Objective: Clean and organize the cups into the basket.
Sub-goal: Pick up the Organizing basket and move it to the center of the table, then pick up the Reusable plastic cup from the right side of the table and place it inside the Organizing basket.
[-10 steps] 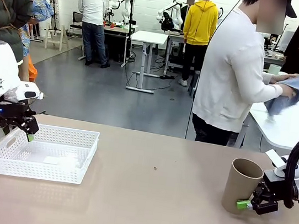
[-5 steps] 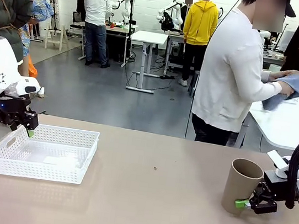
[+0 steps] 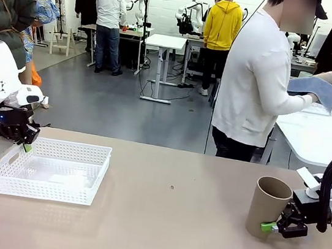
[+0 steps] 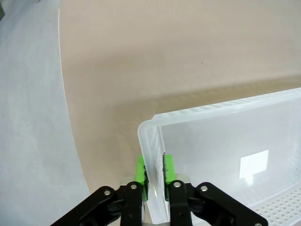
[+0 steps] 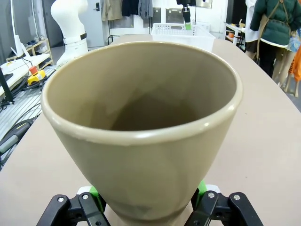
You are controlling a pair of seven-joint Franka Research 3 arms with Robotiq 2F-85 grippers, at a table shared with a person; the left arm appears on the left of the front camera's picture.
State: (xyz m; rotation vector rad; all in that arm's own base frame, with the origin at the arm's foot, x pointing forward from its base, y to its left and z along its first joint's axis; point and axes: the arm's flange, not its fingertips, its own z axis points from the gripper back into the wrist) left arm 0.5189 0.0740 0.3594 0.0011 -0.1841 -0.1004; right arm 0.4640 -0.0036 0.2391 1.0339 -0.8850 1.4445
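Note:
A kraft brown cup stands upright on the table at the right. My right gripper is low at its base, green pads pressed on both sides of the cup, as the right wrist view shows with the gripper around it. The white lattice basket sits at the left with nothing in it. My left gripper is at its far left corner, shut on the basket wall, one pad on each side of the wall. The basket also shows far off in the right wrist view.
A person in a white top stands at the far side holding a blue cloth over a white side table. The tan table is bare between basket and cup. Its curved edge runs just left of the basket.
My left gripper has stayed at the basket's far corner and closed on its wall; the basket has shifted slightly. The right gripper stays at the cup's base.

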